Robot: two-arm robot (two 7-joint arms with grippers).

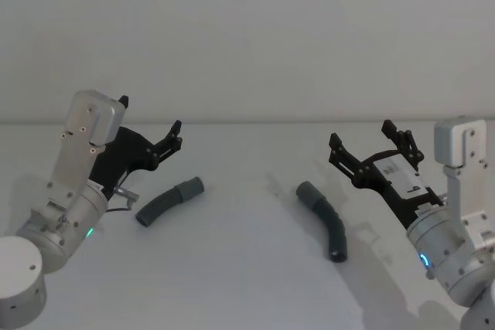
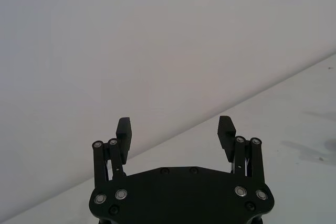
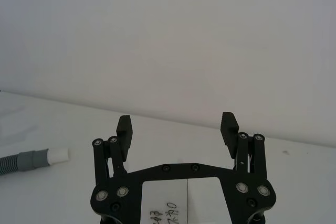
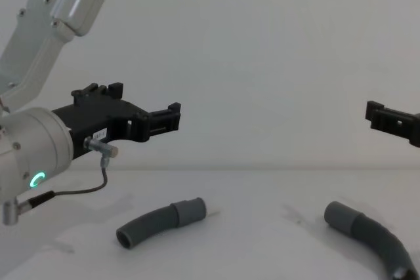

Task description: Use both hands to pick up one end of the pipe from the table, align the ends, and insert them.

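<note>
Two hoses – short hose (image 1: pixel 169 201), long hose (image 1: pixel 325 220) | left claw (image 1: pixel 177 135), right claw (image 1: pixel 361 134): both spread, empty

On the table (image 1: pixel 247 284), short hose piece (image 1: pixel 168 201) left, longer piece (image 1: pixel 326 220) right

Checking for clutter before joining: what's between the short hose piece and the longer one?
Nothing: the head view shows bare table between the short hose piece and the longer hose piece.
</note>
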